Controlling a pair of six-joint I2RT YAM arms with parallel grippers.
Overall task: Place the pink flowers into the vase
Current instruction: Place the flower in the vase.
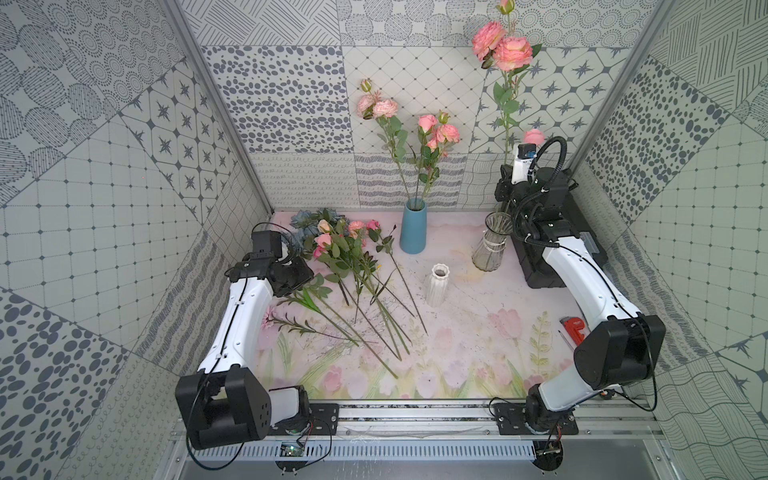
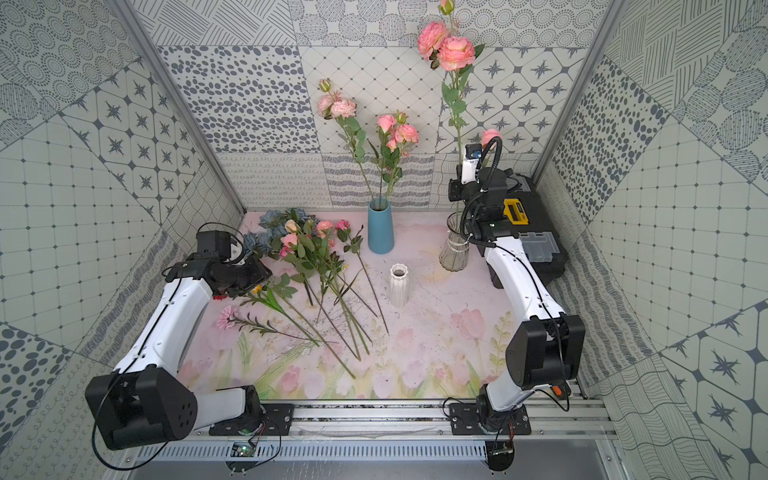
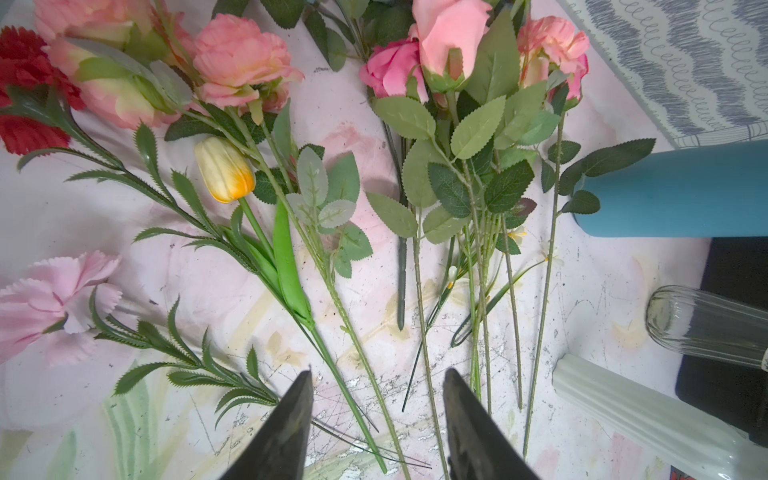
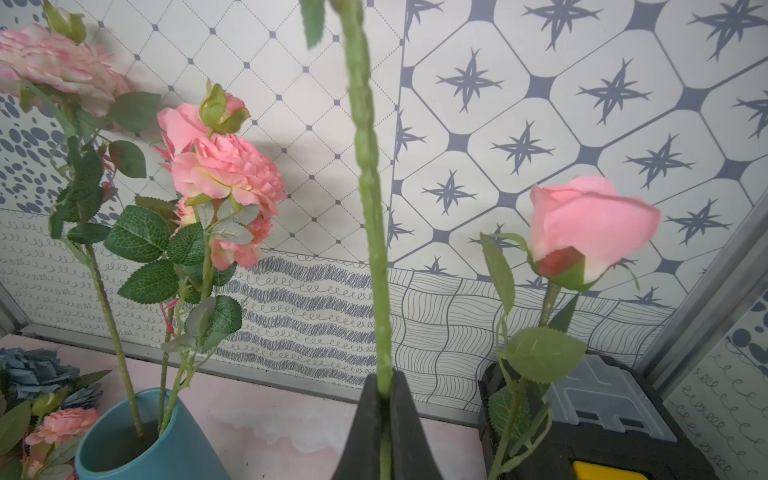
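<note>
My right gripper (image 4: 385, 374) (image 1: 504, 183) is shut on the green stem (image 4: 370, 208) of a tall pink flower. Its blooms (image 1: 505, 50) (image 2: 449, 45) stand high against the back wall. The stem runs down behind the gripper toward the glass vase (image 1: 490, 245) (image 2: 455, 245), which holds a pink rosebud (image 4: 590, 224). Whether the held stem's end is inside, I cannot tell. A blue vase (image 1: 413, 228) (image 4: 137, 440) holds two pink flower stems. More pink flowers (image 1: 332, 245) (image 3: 241, 62) lie on the table. My left gripper (image 3: 378, 372) (image 1: 301, 276) hovers open over their stems, holding nothing.
A white ribbed vase (image 1: 436, 284) (image 3: 648, 419) stands mid-table. Blue-grey flowers (image 1: 303, 220), a red carnation (image 3: 20, 83), a yellow tulip (image 3: 224, 170) and a pale pink carnation (image 3: 50, 299) lie with the pile. A black toolbox (image 1: 573, 257) sits at back right, a red tool (image 1: 571, 328) near it.
</note>
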